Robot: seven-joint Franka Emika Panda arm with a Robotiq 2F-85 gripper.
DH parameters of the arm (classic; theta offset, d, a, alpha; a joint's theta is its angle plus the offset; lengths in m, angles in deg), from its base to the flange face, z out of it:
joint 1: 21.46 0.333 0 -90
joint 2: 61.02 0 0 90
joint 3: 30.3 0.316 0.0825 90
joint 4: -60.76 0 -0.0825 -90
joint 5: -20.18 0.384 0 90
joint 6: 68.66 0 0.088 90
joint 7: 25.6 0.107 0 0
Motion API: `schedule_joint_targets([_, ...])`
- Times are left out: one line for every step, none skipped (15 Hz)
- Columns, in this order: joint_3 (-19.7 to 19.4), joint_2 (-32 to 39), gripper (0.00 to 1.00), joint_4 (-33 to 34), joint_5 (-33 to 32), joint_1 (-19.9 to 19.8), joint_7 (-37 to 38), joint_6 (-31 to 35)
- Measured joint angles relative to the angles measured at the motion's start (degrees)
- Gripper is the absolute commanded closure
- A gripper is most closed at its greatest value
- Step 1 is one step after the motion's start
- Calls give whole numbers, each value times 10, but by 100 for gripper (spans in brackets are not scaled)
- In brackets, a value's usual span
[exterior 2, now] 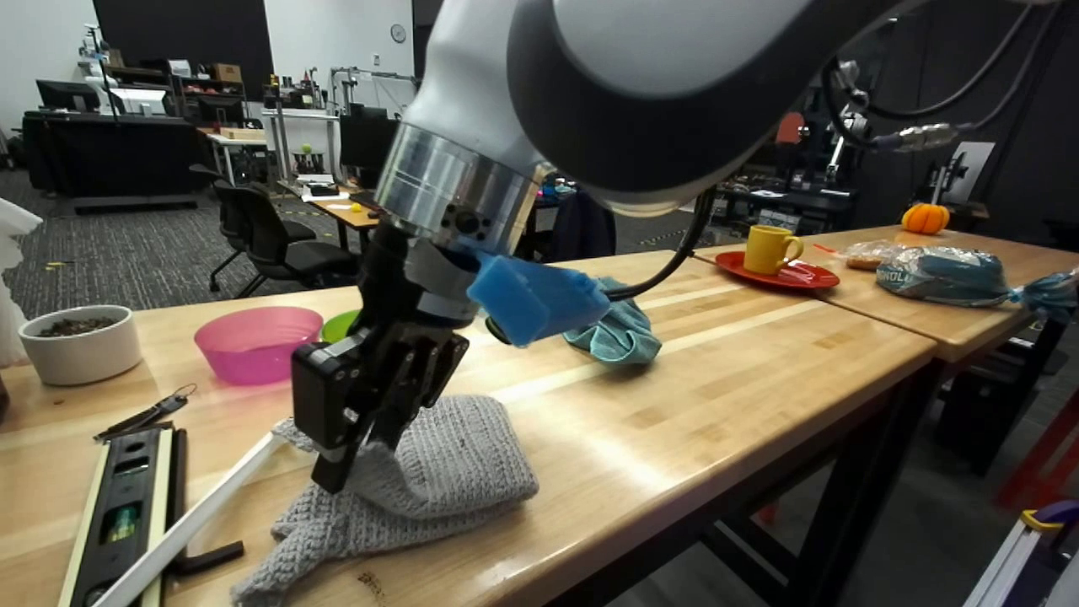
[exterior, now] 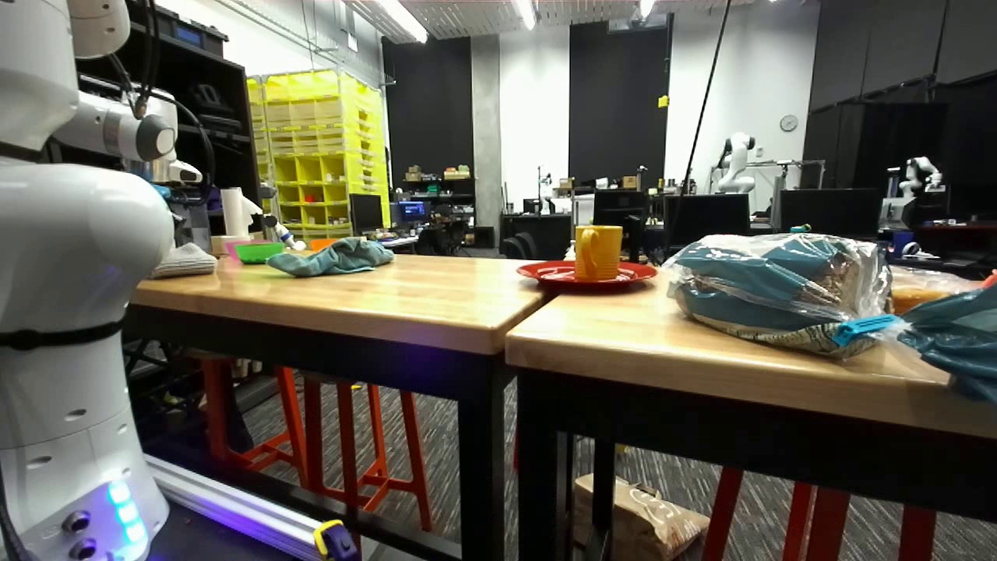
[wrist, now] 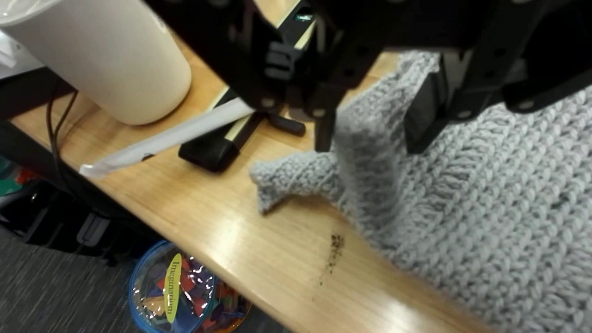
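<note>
Gray knit cloth (exterior 2: pixel 485 459) rumpled near the edge of the wooden table (exterior 2: pixel 716 379), one fold standing between the fingers (wrist: pixel 425 111) of my gripper (wrist: pixel 370 144).
I see thick, chunky ribbing, broad and folded at one end; in an exterior view its long axis slants from there down to a narrow tail at lower left, a tail my wrist view shows pointing left. My fingers stand partway apart; that stretch is blurred, so I can't tell whether either pad touches the fold. The arm (exterior: pixel 86 241) hides part of the cloth in an exterior view. Beside it, the straight-edged level (exterior 2: pixel 126 495), crossed by a smooth white strip (exterior 2: pixel 198 516), runs out of frame.
</note>
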Motion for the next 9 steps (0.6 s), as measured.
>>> schedule_joint_targets([0, 6, 17, 6, -4, 3, 6, 0])
schedule_joint_targets([1, 11, 11, 12, -4, 6, 9, 0])
schedule_joint_targets([2, 14, 5, 18, -4, 7, 11, 0])
schedule_joint_targets([3, 18, 1, 23, -3, 8, 11, 0])
schedule_joint_targets([4, 20, 0, 28, -2, 8, 12, -1])
schedule_joint_targets([5, 21, 0, 32, 0, 8, 11, -4])
schedule_joint_targets([7, 21, 0, 36, 11, 8, 6, -14])
schedule_joint_targets([10, 20, 0, 39, 30, 8, -7, -28])
schedule_joint_targets([13, 18, 0, 42, 60, 7, -28, -45])
